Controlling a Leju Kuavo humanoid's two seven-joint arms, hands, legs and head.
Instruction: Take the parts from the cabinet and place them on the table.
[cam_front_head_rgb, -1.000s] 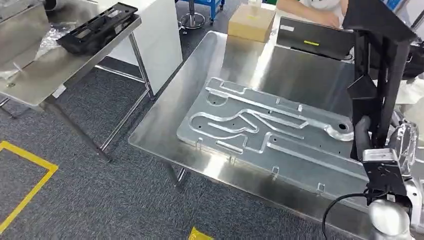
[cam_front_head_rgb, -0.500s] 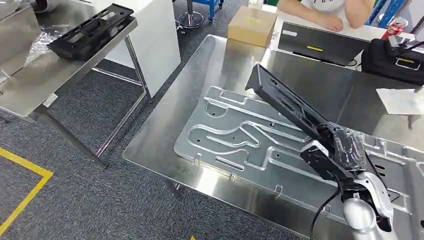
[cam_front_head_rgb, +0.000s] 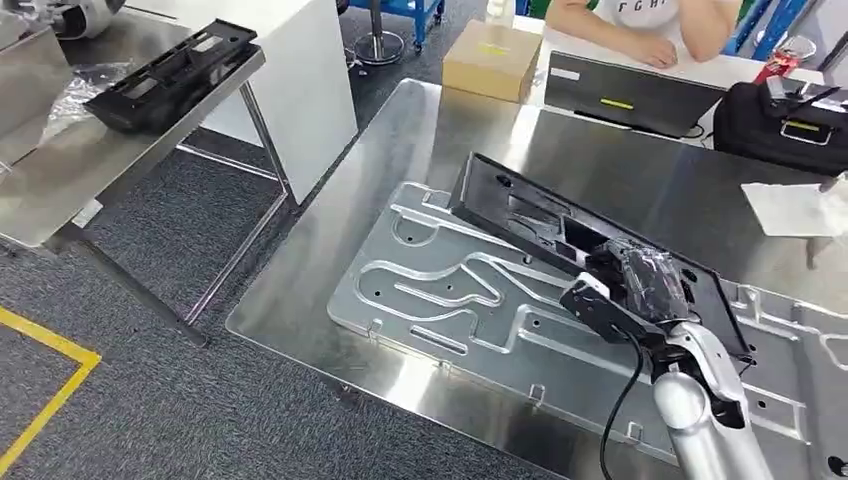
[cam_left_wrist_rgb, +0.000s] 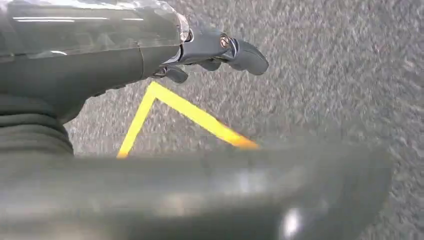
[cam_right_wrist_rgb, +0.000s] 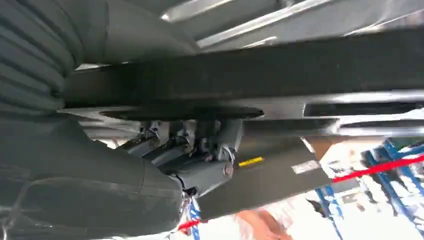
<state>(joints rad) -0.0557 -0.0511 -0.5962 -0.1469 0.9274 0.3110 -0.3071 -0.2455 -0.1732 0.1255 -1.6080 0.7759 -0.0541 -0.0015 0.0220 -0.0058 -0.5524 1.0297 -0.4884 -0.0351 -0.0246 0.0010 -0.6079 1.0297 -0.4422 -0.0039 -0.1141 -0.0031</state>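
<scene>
A long black plastic part (cam_front_head_rgb: 520, 215) lies low and slightly tilted over the machined aluminium plate (cam_front_head_rgb: 430, 290) on the steel table (cam_front_head_rgb: 400, 130). My right hand (cam_front_head_rgb: 640, 285) grips the part near its right end, and the far end points toward the table's back left. In the right wrist view the black part (cam_right_wrist_rgb: 300, 65) crosses in front of my right hand (cam_right_wrist_rgb: 200, 150), whose fingers wrap around it. My left hand (cam_left_wrist_rgb: 220, 47) hangs over grey carpet with its fingers apart and nothing in them.
A second black part (cam_front_head_rgb: 165, 75) lies on a side table (cam_front_head_rgb: 60, 190) at the left. At the table's far edge are a cardboard box (cam_front_head_rgb: 495, 58), a dark flat case (cam_front_head_rgb: 630, 95), a black bag (cam_front_head_rgb: 790, 120) and a seated person (cam_front_head_rgb: 650, 20). Yellow floor tape (cam_front_head_rgb: 50, 390) marks the carpet.
My right hand has swung the black part from upright down to nearly flat over the aluminium plate. The view has shifted slightly.
</scene>
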